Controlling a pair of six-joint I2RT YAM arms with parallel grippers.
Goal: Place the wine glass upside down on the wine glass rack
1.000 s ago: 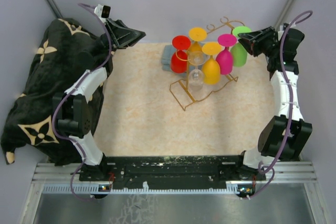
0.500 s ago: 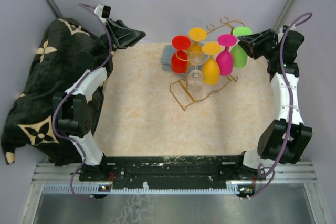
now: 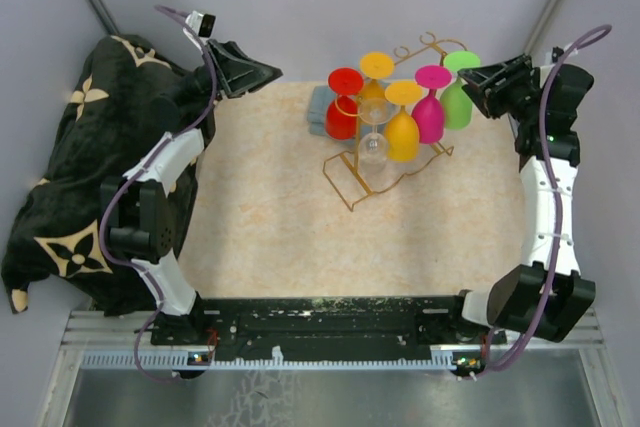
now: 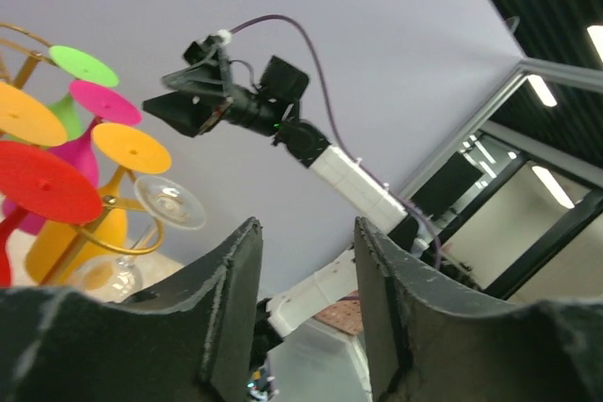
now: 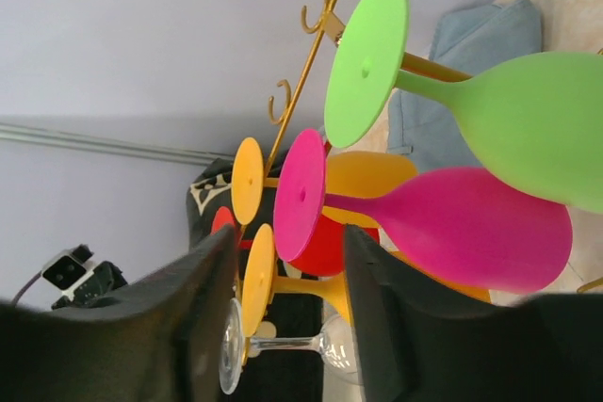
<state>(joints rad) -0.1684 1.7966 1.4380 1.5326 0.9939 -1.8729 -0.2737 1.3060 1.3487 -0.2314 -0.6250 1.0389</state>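
The gold wire wine glass rack stands at the back middle of the mat. A clear wine glass hangs upside down on it, among red, yellow, orange, magenta and green glasses, all upside down. My left gripper is open and empty, raised to the left of the rack. My right gripper is open and empty, close to the green glass on the right. The right wrist view shows the clear glass between my fingers, further off.
A blue-grey cloth lies under the rack's left end. A black patterned blanket is heaped at the left of the table. The beige mat covers the table in front of the rack.
The right arm has drawn back to the right and stretched up, its gripper moving slightly away from the green glass. The left gripper has shifted slightly. The glasses have not moved.
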